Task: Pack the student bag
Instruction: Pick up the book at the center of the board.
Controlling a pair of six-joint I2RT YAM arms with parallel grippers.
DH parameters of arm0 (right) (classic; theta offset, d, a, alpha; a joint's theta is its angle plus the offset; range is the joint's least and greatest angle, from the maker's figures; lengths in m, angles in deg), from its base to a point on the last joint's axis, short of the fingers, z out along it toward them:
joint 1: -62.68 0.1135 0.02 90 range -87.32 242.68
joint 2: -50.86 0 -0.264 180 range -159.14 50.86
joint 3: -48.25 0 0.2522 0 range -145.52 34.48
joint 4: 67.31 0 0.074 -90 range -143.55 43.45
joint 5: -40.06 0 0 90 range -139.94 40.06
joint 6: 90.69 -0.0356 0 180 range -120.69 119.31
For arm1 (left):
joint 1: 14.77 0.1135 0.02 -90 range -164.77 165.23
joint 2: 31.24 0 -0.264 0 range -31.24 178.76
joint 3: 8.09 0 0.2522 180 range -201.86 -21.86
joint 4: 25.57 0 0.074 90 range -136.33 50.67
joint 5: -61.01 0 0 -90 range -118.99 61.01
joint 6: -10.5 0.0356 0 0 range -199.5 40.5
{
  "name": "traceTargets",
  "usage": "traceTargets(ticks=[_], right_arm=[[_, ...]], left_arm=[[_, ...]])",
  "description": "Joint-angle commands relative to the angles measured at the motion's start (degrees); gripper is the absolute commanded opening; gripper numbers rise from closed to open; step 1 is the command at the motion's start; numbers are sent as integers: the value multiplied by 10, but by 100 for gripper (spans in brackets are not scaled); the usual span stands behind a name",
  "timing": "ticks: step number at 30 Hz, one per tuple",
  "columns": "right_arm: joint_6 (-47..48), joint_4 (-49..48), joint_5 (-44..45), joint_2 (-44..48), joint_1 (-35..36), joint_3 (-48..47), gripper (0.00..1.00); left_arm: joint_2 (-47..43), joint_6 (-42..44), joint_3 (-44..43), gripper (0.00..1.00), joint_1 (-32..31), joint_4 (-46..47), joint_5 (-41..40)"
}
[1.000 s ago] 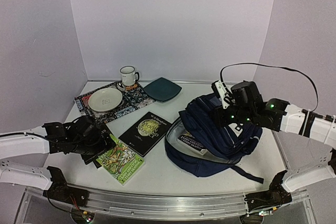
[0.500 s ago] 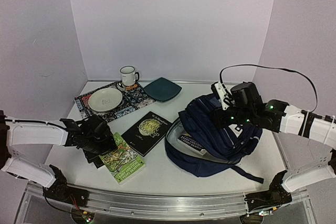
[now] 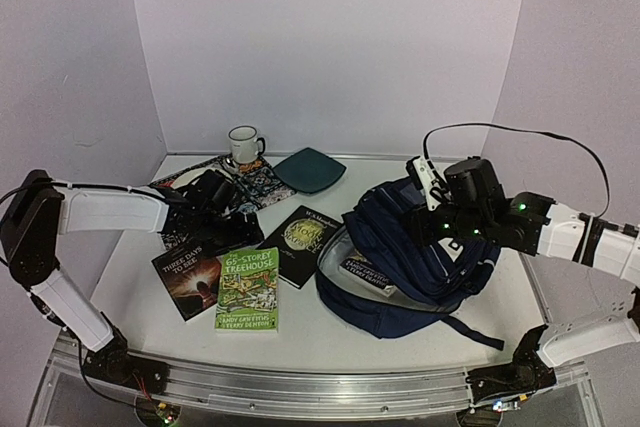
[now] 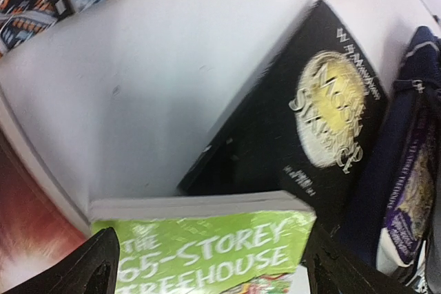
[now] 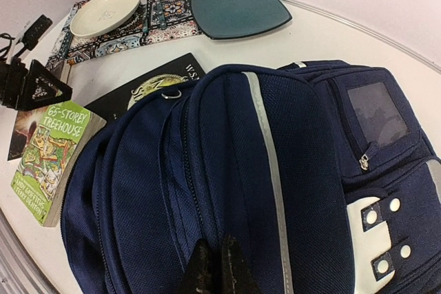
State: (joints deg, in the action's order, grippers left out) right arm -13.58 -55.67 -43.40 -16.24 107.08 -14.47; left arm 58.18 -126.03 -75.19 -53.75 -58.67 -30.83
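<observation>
Student bag [image 3: 420, 257], ribbed navy weave with a thin pale stripe, is pinched by the right claw [image 5: 215, 270] on the right of the counter [image 3: 300, 332]; the left claw [image 4: 210, 266] gapes wide over a glossy green paperback [image 4: 207, 239] beside a flat black book [image 4: 310, 122].

Soft, even light from above fills the pale enclosure, throwing only faint shadows under the student bag [image 3: 420, 257] and the books on the white desk [image 3: 300, 325]. The left wrist camera's close view is blurred, with smeared lettering on the green book [image 4: 207, 253] and black book [image 4: 275, 135]. The right wrist view is crisp, its wide lens bowing the desk edge, and the teal plate [image 5: 238, 8] shows a dull sheen.
</observation>
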Motion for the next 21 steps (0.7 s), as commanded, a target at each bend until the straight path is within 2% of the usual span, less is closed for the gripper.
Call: traceTargets(ticks=[1, 13, 17, 21], right_arm=[[-5, -4, 22, 27, -3, -1, 0], [0, -9, 10, 15, -3, 5, 0], [-4, -16, 2, 11, -3, 10, 0], [-5, -17, -3, 12, -3, 11, 0]], left_arm=[[-23, 28, -5, 96, 5, 13, 39], [-196, -14, 176, 95, 3, -4, 133], [-214, -17, 210, 92, 3, 0, 159], [-207, -17, 233, 89, 5, 43, 195]])
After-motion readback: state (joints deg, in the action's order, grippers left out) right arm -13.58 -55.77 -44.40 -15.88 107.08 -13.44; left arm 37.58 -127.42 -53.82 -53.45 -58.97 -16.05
